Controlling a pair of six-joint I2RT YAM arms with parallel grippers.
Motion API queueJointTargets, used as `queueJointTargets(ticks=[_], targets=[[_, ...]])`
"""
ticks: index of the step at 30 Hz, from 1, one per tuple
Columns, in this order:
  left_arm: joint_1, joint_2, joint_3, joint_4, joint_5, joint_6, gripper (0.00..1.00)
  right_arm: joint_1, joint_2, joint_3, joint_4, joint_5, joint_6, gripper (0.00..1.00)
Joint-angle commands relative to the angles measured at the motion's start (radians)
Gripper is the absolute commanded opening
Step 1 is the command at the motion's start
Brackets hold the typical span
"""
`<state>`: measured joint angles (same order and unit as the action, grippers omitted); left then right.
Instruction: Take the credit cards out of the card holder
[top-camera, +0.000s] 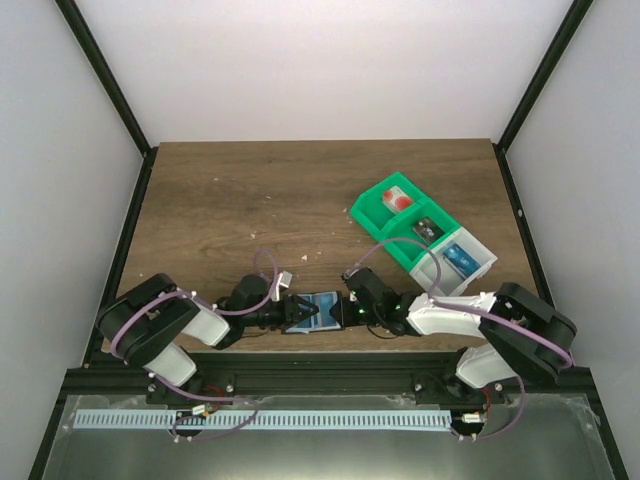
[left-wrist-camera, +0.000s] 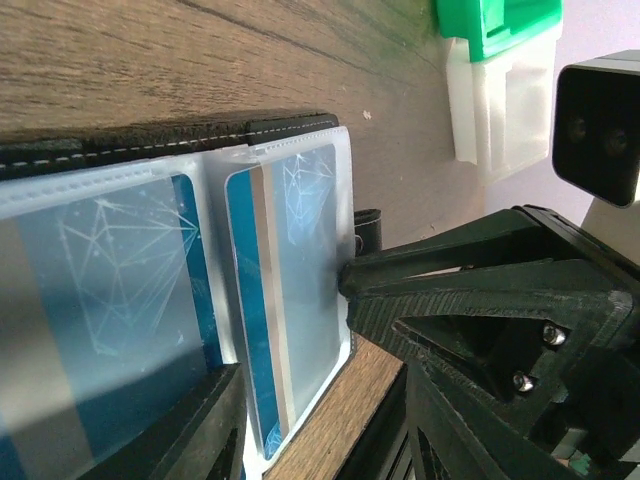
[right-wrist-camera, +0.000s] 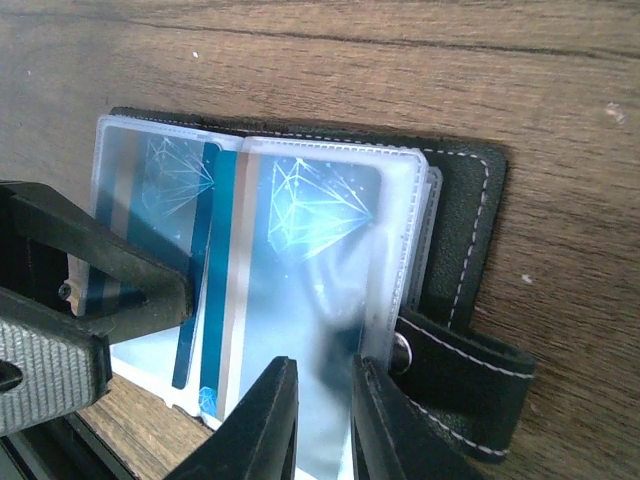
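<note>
Card holder (right-wrist-camera: 465, 215): small black bifold wallet in grained leather-look material w/ pale stitching. It lies open and flat on a brown wood-grain table (top-camera: 250, 200), near the front edge, btwn the two grippers. A black strap tab (right-wrist-camera: 470, 375) w/ a metal snap sticks out from one edge. Inside, clear frosted plastic sleeves (right-wrist-camera: 405, 160) fan out like pages. Credit cards (right-wrist-camera: 310, 210) sit in the sleeves: glossy blue rectangles w/ rounded corners, a thin white line-art diamond pattern and a grey stripe down one side. At least two show.

L arm is folded low, forearm reaching rightward along the table's front edge. Left gripper (top-camera: 297, 313) meets the holder's L side. One black finger lies on top of the L sleeve w/ a grey textured finger just under it, but it is not yet clamped on that leaf. R arm mirrors this, reaching leftward. Right gripper (right-wrist-camera: 322, 375) has its black wedge-shaped fingers nearly together, at the free edge of the R sleeve.

Far R, further back: green plastic tray (top-camera: 372, 215) holding a white card w/ red blotch (top-camera: 398, 201) and a dark card (top-camera: 428, 229). Touching it is a white translucent tray (top-camera: 480, 268) w/ a blue card (top-camera: 460, 257).
</note>
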<state>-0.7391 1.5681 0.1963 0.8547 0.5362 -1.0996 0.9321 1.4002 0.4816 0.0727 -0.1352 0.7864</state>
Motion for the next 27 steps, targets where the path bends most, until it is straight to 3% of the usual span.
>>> queueJointTargets(ticks=[1, 8, 20, 27], targets=[[0.006, 0.016, -0.009, 0.036, -0.004, 0.01, 0.46, 0.002, 0.032, -0.009, 0.022, 0.007, 0.004, 0.17], [0.006, 0.022, -0.009, 0.027, -0.014, 0.023, 0.45, 0.003, 0.049, -0.03, 0.039, 0.002, 0.015, 0.1], [0.0, 0.056, -0.006, 0.075, -0.005, 0.016, 0.35, 0.003, 0.057, -0.037, 0.049, -0.004, 0.021, 0.09], [-0.002, 0.08, -0.011, 0.119, 0.013, 0.001, 0.13, 0.002, 0.06, -0.041, 0.052, -0.004, 0.026, 0.09]])
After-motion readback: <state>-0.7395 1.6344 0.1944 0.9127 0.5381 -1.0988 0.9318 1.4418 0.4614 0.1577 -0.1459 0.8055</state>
